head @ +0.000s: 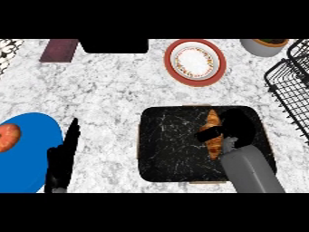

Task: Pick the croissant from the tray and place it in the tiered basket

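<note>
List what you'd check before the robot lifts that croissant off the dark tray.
1. Right hand on the croissant: ok, thumb curls across it.
2. Croissant clear of the tray: cannot tell.
3. Tiered basket located: ok, right of the tray.
4. Room inside the basket: cannot tell, partly out of view.
5. Left hand out of the way: ok, open, left of the tray.
</note>
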Robot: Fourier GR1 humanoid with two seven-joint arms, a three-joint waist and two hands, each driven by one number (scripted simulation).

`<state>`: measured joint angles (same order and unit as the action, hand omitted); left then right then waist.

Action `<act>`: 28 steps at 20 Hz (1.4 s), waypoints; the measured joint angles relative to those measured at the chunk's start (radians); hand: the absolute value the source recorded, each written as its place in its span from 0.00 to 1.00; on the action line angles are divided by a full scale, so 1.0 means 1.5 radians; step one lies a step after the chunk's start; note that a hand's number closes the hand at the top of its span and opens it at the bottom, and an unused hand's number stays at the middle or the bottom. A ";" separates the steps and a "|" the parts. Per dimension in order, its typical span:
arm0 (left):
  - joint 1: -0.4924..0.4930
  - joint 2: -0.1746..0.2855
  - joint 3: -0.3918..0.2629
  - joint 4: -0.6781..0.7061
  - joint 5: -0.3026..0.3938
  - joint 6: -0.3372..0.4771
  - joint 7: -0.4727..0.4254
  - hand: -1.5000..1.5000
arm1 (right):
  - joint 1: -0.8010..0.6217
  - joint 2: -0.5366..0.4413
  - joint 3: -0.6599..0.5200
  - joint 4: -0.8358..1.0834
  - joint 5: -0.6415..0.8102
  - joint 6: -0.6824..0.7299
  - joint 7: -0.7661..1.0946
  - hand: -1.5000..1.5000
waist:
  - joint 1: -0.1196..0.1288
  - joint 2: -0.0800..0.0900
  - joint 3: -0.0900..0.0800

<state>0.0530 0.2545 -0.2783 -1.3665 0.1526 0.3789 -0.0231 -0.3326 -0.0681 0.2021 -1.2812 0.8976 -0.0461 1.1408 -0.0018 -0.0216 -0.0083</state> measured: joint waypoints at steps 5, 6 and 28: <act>0.020 0.004 0.011 -0.010 0.003 0.007 -0.004 0.50 | 0.122 -0.116 -0.068 -0.067 -0.039 0.002 -0.089 1.00 | -0.020 -0.005 -0.001; 0.021 0.003 0.012 -0.011 0.003 0.008 -0.003 0.50 | 0.148 -0.138 -0.084 -0.080 -0.047 0.004 -0.095 1.00 | -0.022 -0.004 0.000; 0.018 0.004 0.024 -0.015 -0.006 -0.017 -0.003 0.50 | 0.325 -0.350 -0.453 -0.692 -0.109 0.090 -0.026 1.00 | -0.012 0.010 0.005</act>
<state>0.0794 0.2599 -0.2422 -1.3894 0.1436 0.3536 -0.0279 0.1552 -0.5934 -0.4771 -2.3188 0.7337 0.0897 1.1022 -0.0202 -0.0072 -0.0012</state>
